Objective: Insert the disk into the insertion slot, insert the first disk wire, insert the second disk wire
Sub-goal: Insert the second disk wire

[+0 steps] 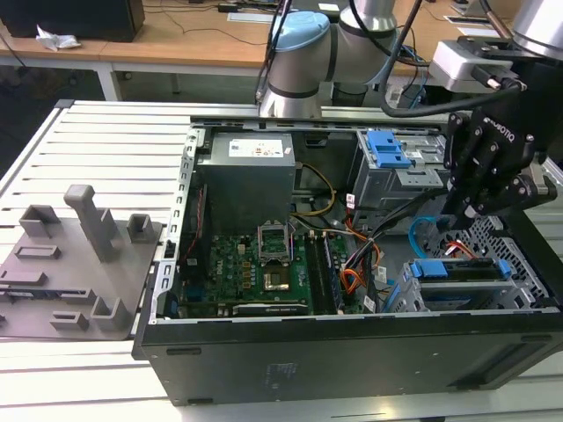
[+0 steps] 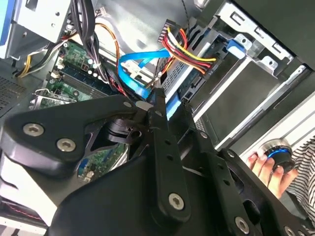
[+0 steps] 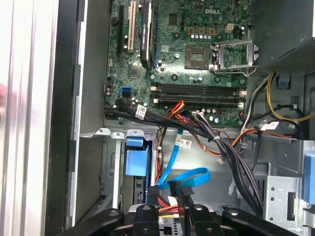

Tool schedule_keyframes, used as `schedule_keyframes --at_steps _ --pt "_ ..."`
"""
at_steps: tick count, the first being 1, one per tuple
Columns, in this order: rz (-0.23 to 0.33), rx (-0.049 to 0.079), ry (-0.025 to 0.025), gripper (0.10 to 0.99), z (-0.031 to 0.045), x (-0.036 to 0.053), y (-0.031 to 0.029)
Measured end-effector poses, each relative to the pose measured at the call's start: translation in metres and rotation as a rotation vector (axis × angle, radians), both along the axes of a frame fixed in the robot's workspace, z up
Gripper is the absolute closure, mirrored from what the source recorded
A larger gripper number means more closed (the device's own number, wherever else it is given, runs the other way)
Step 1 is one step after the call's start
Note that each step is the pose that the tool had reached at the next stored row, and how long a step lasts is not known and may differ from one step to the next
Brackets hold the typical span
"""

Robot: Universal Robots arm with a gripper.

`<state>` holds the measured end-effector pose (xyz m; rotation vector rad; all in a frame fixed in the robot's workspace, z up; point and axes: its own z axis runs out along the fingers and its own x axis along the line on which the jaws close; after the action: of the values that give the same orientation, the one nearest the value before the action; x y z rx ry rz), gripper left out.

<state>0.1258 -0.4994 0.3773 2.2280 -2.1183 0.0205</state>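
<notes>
The disk [image 1: 459,270], in its bright blue carrier, lies inside the insertion slot [image 1: 521,283], a grey perforated bay at the case's corner on the exterior view's right. My black gripper [image 1: 450,230] hangs just above the disk's inner end. A flat blue disk wire [image 2: 140,64] loops down and ends at the gripper [image 2: 150,101], whose fingers are open. In the first wrist view the gripper [image 3: 169,194] sits over that blue wire [image 3: 189,176], beside the carrier's blue tab [image 3: 135,157]. A red, yellow and black wire bundle [image 2: 189,51] runs to the disk's end.
The open case holds a green motherboard [image 1: 255,264], a grey power supply [image 1: 246,176] and a taller grey cage with a blue latch [image 1: 387,149]. Black cable bundles [image 3: 231,157] cross near the bay. A grey fixture plate [image 1: 70,255] lies outside the case. A person's hand [image 2: 263,164] holds a round knob.
</notes>
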Motion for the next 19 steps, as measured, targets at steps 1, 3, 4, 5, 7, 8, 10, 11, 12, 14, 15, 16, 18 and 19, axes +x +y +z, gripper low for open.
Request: schedule_keyframes --at_steps 1,3,4,5,7,8,10,11,12,14,15,16,18,19 --pt "0.005 0.0 0.0 0.784 -0.0004 -0.0016 0.0" --pt "0.023 0.001 0.0 0.784 -0.0033 -0.0041 0.0001" --pt "0.046 0.001 0.0001 0.784 -0.0064 -0.0053 0.0004" --pt "0.058 0.002 0.0001 0.784 -0.0078 -0.0059 0.0007" --pt "0.078 0.002 0.0001 0.784 -0.0109 -0.0063 0.0017" --pt "0.083 0.001 0.0 0.784 -0.0122 -0.0064 0.0018" --pt "0.091 0.001 0.0 0.784 -0.0149 -0.0064 0.002" --pt "0.091 0.0 0.0002 0.784 -0.0149 -0.0064 0.0019" --pt "0.091 0.0 0.0001 0.784 -0.015 -0.0064 0.0019" --pt "0.091 0.0 0.0001 0.8 -0.015 -0.0064 0.0019" --pt "0.091 -0.001 0.0002 0.8 -0.015 -0.0064 0.0019" --pt "0.091 -0.001 0.0001 0.867 -0.015 -0.0064 0.0019" --pt "0.091 -0.002 0.0002 0.922 -0.015 -0.0064 0.0019" --pt "0.091 -0.002 0.0002 0.922 -0.015 -0.0064 0.0019"
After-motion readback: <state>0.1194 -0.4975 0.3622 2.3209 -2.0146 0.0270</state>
